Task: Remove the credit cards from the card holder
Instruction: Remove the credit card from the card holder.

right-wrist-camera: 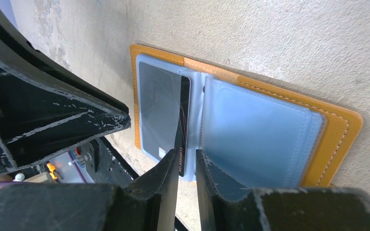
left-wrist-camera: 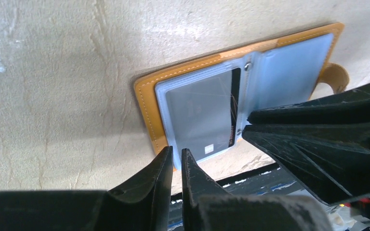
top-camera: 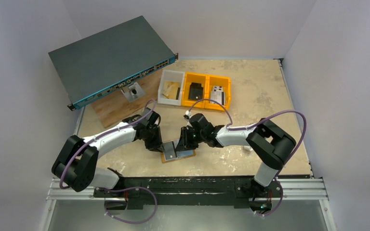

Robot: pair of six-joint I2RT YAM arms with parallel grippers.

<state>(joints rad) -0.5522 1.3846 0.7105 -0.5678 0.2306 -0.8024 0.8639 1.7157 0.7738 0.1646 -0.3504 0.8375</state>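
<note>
The left gripper (left-wrist-camera: 176,155), jaws slightly parted and empty, noses the open card holder (left-wrist-camera: 147,108) at its 9 o'clock edge. The right gripper (right-wrist-camera: 187,156) straddles the edge of a dark card (right-wrist-camera: 159,110) in its sleeve; whether it pinches, I cannot tell. The card holder lies flat at the counter's (top-camera: 250,96) 6 o'clock.

Arms angled inward, left tool (left-wrist-camera: 177,155) and right tool (right-wrist-camera: 187,159) narrowly parted

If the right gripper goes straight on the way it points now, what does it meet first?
The open card holder, most likely the dark card in its clear sleeve, near the centre fold. The right gripper looks very close to it, but depth is unclear.
</note>
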